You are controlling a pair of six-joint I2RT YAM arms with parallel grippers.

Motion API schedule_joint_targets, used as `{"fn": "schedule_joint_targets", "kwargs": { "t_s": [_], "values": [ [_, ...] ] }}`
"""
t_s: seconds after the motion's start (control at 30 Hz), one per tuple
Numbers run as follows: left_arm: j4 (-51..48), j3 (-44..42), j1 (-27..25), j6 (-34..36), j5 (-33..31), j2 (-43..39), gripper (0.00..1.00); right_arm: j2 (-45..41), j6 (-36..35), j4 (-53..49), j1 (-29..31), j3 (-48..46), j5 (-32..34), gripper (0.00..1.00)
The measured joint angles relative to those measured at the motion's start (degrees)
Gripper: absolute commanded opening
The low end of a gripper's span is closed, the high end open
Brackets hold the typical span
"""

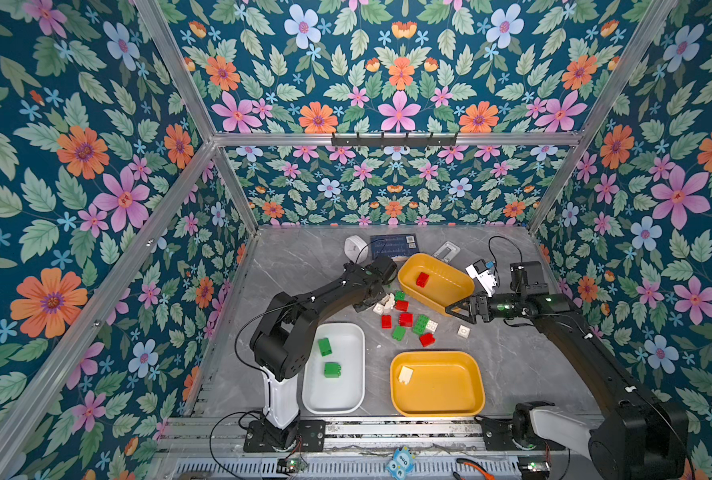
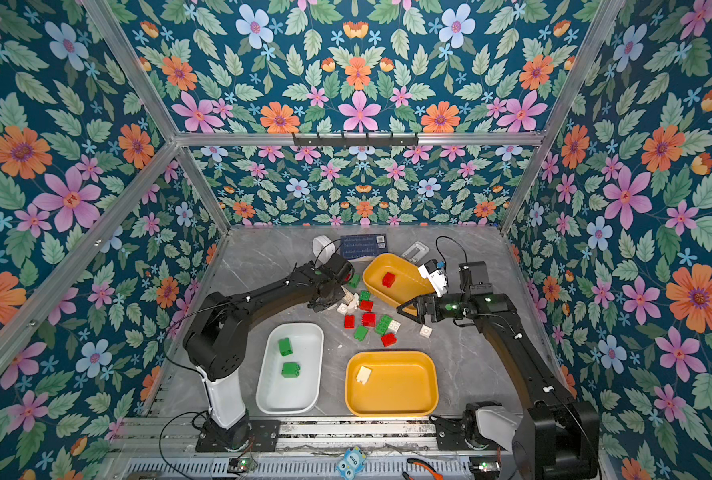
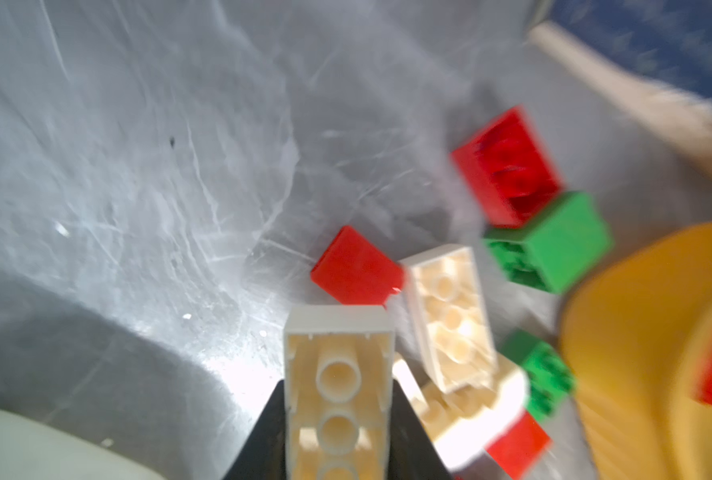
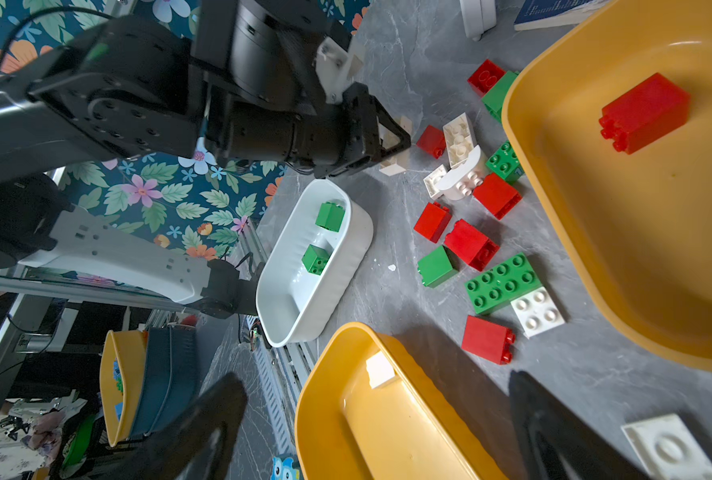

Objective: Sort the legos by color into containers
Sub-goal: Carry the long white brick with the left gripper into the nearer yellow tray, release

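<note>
My left gripper (image 3: 339,415) is shut on an oblong cream-white lego (image 3: 339,345), hollow underside facing the camera. In both top views it sits at the left edge of the loose pile (image 1: 381,301) (image 2: 337,299). Red, green and cream legos (image 1: 406,320) lie scattered between the containers. The white tub (image 1: 346,395) holds two green bricks. The near yellow tub (image 1: 445,386) holds one cream brick (image 1: 405,375). The far yellow tub (image 1: 445,286) holds a red brick (image 1: 422,279). My right gripper (image 1: 456,309) hangs open and holds nothing, to the right of the pile.
A lone cream square brick (image 1: 464,331) lies right of the pile, under the right gripper. At the back stand a white rounded gadget (image 1: 355,248), a dark card with a QR code (image 1: 393,245) and a small grey-white bracket (image 1: 447,251). Flowered walls close in three sides.
</note>
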Motion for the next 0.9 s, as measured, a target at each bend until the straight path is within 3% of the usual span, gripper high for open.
{"fn": "schedule_joint_targets", "kwargs": {
  "t_s": [0.43, 0.63, 0.9],
  "values": [
    [-5.25, -1.57, -17.44, 13.73, 9.29, -14.93, 0.27, 0.17, -0.07, 0.04, -0.02, 0.13, 0.15, 0.99],
    [-0.81, -12.63, -22.86, 13.35, 15.54, -22.43, 0.27, 0.39, -0.20, 0.13, -0.44, 0.13, 0.33, 0.99],
    [5.27, -20.37, -28.46, 10.03, 19.30, -23.37, 0.31, 0.35, -0.76, -0.24, -0.42, 0.11, 0.57, 0.99]
  ]
}}
